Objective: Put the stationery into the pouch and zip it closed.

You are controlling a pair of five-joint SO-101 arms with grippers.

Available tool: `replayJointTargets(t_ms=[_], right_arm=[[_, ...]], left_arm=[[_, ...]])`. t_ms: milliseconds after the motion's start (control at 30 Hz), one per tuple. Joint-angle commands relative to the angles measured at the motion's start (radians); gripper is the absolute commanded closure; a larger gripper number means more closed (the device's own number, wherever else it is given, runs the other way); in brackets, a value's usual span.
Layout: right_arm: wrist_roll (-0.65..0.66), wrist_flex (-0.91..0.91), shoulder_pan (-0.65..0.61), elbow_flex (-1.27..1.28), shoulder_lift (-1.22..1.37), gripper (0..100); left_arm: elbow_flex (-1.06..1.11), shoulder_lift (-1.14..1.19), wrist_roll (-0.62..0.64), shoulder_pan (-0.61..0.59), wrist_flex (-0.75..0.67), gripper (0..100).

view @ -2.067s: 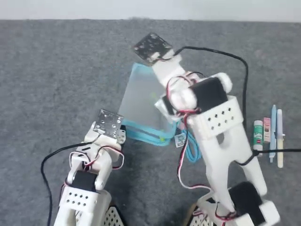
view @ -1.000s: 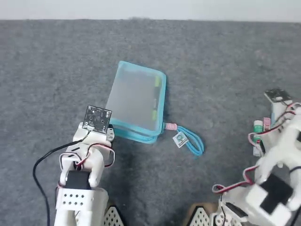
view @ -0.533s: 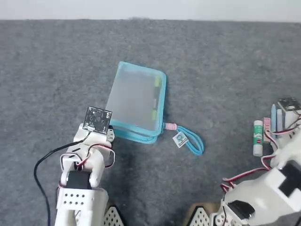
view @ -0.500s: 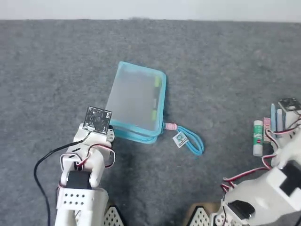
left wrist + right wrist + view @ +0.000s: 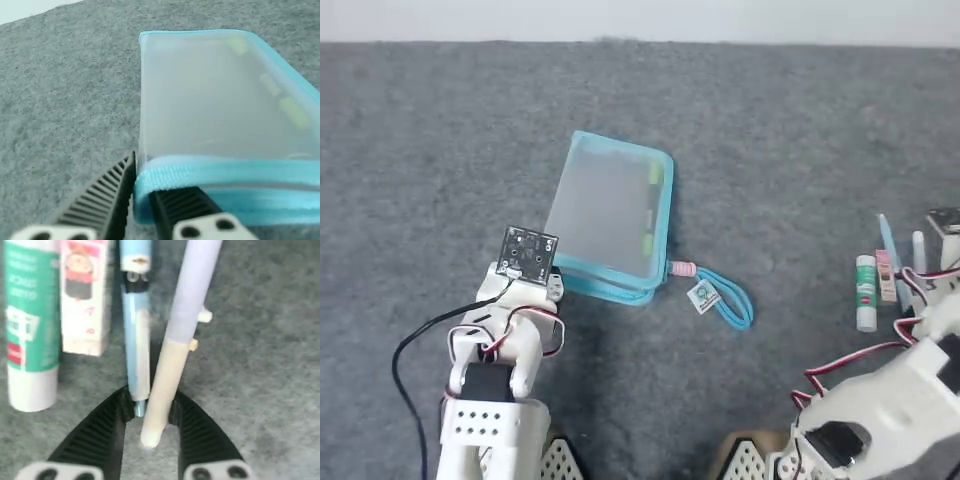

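Evidently your left gripper (image 5: pixel 142 202) serves as an anchor; its ribbed black jaws are pinched on the woven teal zip edge at one corner of the pouch (image 5: pixel 610 215), which I judge keeps the soft bag from sliding on the grey felt table (image 5: pixel 440 130) when the zip is pulled; the pouch lies flat near the middle, a frosted see-through rectangle with rounded corners, with yellow-green items (image 5: pixel 652 205) dimly visible inside; its pink zip pull (image 5: pixel 682 268) sits at the far end of that same edge, with a looped blue cord (image 5: pixel 730 300) trailing off it.

Well apart, by the table's right edge, the loose stationery lies in a roughly parallel row, handy for picking one by one; your right gripper (image 5: pixel 150 415) is down over the end of the cream and lilac pen (image 5: pixel 170 360), jaws pressed in on it, with the tip of the slim blue pen (image 5: pixel 136 340) caught against one jaw; both are smooth, round plastic and likely to slip; beside them rest a boxy pink eraser (image 5: pixel 85 290) and a green-labelled glue stick (image 5: pixel 30 325).
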Motion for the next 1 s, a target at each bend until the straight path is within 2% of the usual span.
replayJointTargets(t_ms=[0, 233, 567, 733, 967], right_arm=[[-0.035, 0.041, 0.005, -0.041, -0.051, 99.2], [-0.025, 0.082, 0.002, -0.035, -0.183, 99.2], [0.104, 0.219, -0.001, -0.026, -0.191, 99.1], [0.114, 0.228, -0.002, -0.025, -0.197, 99.1], [0.095, 0.225, 0.002, -0.026, -0.202, 79.0]], left_arm=[[-0.015, -0.015, 0.0, 0.003, -0.043, 99], [-0.015, -0.015, 0.0, 0.002, -0.043, 99], [-0.015, -0.015, 0.0, 0.0, -0.04, 99], [-0.015, -0.015, 0.0, 0.0, -0.04, 99], [-0.013, -0.015, 0.0, 0.003, -0.041, 99]])
